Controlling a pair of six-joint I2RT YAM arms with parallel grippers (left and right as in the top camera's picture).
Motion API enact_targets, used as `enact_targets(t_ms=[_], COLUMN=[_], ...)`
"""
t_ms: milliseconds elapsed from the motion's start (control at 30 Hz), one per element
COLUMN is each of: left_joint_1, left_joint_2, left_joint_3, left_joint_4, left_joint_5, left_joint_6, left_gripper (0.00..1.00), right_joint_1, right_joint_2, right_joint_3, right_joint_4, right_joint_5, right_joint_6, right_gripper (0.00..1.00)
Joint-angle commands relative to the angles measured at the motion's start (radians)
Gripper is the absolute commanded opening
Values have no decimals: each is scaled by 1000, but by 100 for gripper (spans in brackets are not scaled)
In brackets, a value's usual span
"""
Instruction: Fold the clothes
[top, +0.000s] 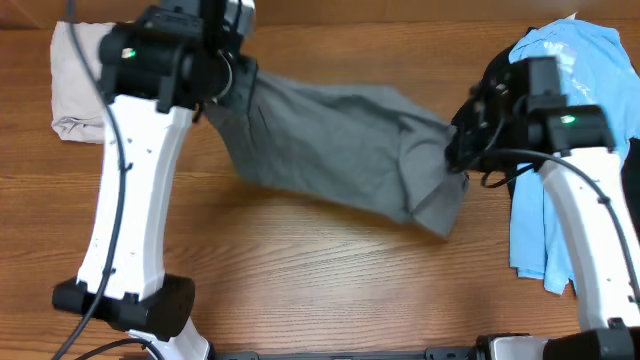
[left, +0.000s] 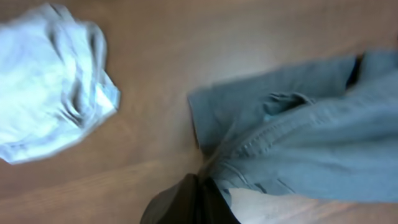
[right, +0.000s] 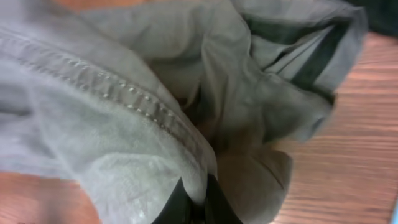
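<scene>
The left gripper is clamped fully closed on a seamed edge of the grey shorts. The right gripper is pinched just as tightly on bunched cloth at the shorts' opposite end. The garment spans the gap between the two grippers, held in the air above the wooden table. Folded beige shorts lie just outboard of the left gripper. A light-blue T-shirt lies outboard of the right gripper, beside its arm.
</scene>
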Motion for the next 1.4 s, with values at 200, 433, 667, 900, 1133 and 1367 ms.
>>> enact_targets(t_ms=[200, 433, 667, 900, 1133, 1367], left_joint_1=[10, 10, 7, 6, 6, 6], left_joint_2=[-19, -19, -19, -19, -19, -19], left_joint_3=[-421, -544, -549, -549, -549, -549], left_joint_4=[212, 298, 306, 306, 306, 306], left_joint_5=[47, 47, 47, 47, 46, 46], left_joint_6=[-35, -34, -34, -34, -34, -26], left_gripper=[4, 4, 4, 4, 4, 4], right_joint_1=[24, 24, 24, 24, 24, 3], right_joint_2=[-9, -9, -3, 80, 169, 176], right_joint_3=[-263, -365, -378, -379, -379, -375], right_joint_4=[233, 304, 353, 436, 503, 542], right_joint_5=[-16, -16, -16, 57, 53, 64], right_joint_6=[31, 34, 34, 130, 196, 196], right_gripper=[4, 30, 32, 41, 41, 41])
